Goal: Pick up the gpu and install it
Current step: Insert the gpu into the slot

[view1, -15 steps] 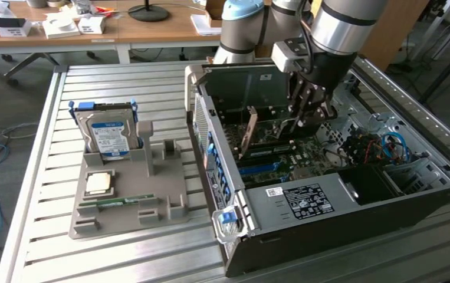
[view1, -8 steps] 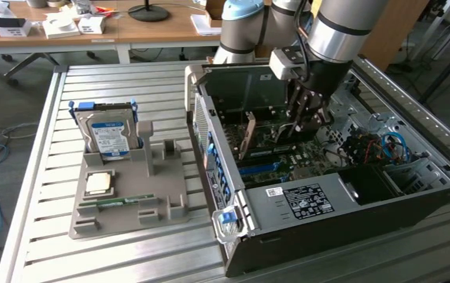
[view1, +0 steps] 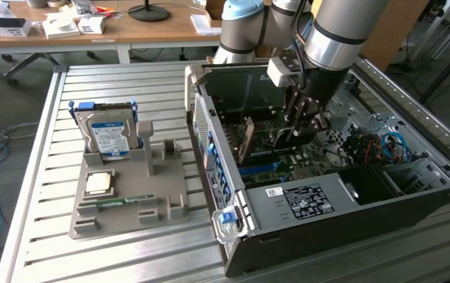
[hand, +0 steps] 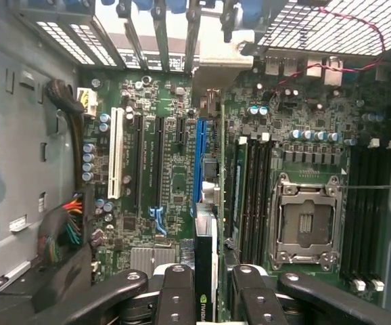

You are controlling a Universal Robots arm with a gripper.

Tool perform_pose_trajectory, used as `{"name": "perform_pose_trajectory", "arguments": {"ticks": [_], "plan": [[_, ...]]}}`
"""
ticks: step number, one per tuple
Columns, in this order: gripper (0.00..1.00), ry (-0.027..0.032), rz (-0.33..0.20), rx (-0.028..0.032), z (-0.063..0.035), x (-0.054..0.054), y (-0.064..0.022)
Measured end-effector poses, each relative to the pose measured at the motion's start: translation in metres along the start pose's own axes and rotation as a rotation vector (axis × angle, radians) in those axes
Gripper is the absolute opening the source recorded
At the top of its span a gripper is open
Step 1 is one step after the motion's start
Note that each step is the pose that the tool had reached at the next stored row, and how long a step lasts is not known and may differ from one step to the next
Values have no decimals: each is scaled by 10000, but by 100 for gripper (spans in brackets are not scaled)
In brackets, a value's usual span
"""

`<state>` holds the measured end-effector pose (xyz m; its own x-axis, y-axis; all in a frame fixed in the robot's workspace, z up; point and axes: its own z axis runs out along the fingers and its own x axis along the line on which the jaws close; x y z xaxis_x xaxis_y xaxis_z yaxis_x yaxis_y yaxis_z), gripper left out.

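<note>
- One end effector (hand: 208, 272) reaches down into the open computer case (view1: 288, 236), its two dark fingers (hand: 175, 288) closed on either side of the gpu (hand: 204, 301), which it holds.
- The gpu stands on its thin edge, seen edge-on from the wrist view, with a green logo on the edge between the fingers.
- Its long axis runs in line with the blue slot (hand: 199, 152) on the motherboard (hand: 168, 176), pointing towards the slotted rear wall (hand: 155, 34) of the case.
- I cannot tell whether the lower edge of the card already touches the slot.
- Which end carries the bracket is not clear.
- Black expansion slots (hand: 141, 162) and a white slot (hand: 118, 152) lie parallel on one side of the card; the memory slots (hand: 256, 183) lie just beside it on the other, with the processor socket (hand: 304, 223) beyond them.
- In the exterior view the end effector (view1: 297, 127) hangs over the middle of the case, between the rear wall on the exterior view's left and a bundle of cables (view1: 366, 147) on the right.
- The power supply (view1: 304, 200) closes off the near end of the case.
- Outside the case, on the slatted tabletop (view1: 43, 253), a grey holder (view1: 130, 206) carries an upright hard drive (view1: 108, 132) and a green memory stick (view1: 118, 202), both well apart from the arm.
</note>
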<state>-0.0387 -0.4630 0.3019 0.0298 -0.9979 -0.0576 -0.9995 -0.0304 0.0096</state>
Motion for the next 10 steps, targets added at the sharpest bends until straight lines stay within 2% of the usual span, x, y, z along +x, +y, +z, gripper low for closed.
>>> {"name": "perform_pose_trajectory", "arguments": {"ticks": [10], "plan": [[26, -1, 0, 6, 25, 0, 30]]}}
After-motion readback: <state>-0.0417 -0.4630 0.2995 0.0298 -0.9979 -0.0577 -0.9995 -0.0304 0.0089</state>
